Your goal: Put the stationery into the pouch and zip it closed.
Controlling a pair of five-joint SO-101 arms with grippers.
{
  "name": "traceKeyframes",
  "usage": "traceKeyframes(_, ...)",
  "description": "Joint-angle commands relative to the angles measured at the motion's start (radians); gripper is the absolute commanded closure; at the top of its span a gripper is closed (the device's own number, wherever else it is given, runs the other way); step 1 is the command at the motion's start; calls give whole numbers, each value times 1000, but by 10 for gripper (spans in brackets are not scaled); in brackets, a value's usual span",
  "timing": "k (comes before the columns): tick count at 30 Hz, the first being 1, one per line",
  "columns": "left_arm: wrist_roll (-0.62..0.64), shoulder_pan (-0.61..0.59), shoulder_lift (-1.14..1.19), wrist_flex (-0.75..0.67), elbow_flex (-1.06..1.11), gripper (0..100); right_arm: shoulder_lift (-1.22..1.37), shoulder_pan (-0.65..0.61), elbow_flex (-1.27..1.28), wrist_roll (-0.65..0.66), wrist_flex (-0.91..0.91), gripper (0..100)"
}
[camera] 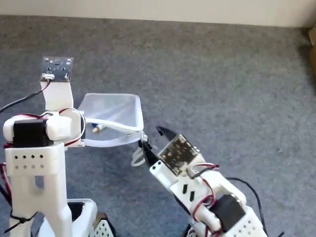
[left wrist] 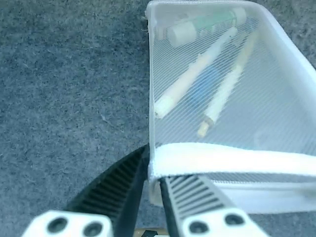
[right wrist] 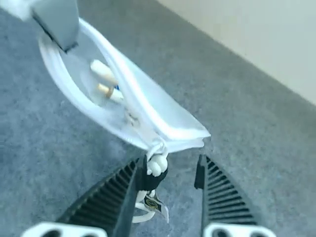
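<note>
- The pouch (camera: 116, 111), of see-through white mesh, is held above the grey carpet (camera: 222, 74) between the two arms, with its mouth open
- Inside the pouch lie two white pens (left wrist: 190, 79) side by side, their tips toward the zipper band, and a tube with a green body (left wrist: 212, 19) lies across the far end of the pouch
- The left gripper (left wrist: 154, 167) is at one end of the pouch, its fingers pressed together on the white zipper band at the corner
- The zipper pull (right wrist: 156, 167), a small white knob with a loop and tag hanging below it, is at the opposite end of the pouch, at the pointed corner where the two sides of the mouth meet
- The right gripper (right wrist: 170, 163) is at that corner of the pouch, its fingers spread apart; the zipper pull rests against the inner face of one finger, and the other finger stands clear of it
- Seen from above, the left arm stands beside the pouch on one side and the right arm comes in at an angle toward the other side
- A pale wall (camera: 197, 10) runs along the carpet's edge, well beyond the pouch
</note>
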Motion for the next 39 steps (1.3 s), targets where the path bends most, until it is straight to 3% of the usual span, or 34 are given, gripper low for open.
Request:
traceKeyframes(1,-11,15,-24,-26,-5,994,-8,13,73,-11,-116,850)
traceKeyframes(9,-11,15,-24,-26,-7,994,-8,8,188,-11,-174,850)
traceKeyframes(19,-11,15,-24,-26,-5,994,-7,-13,321,-3,-464,850)
traceKeyframes(31,-11,15,-24,-20,-5,994,-7,-13,341,-5,-513,854)
traceKeyframes(37,-11,15,-24,-20,-5,994,-10,-13,341,-3,-512,996)
traceKeyframes(39,-11,15,-24,-20,-5,994,-13,-12,341,-3,-499,991)
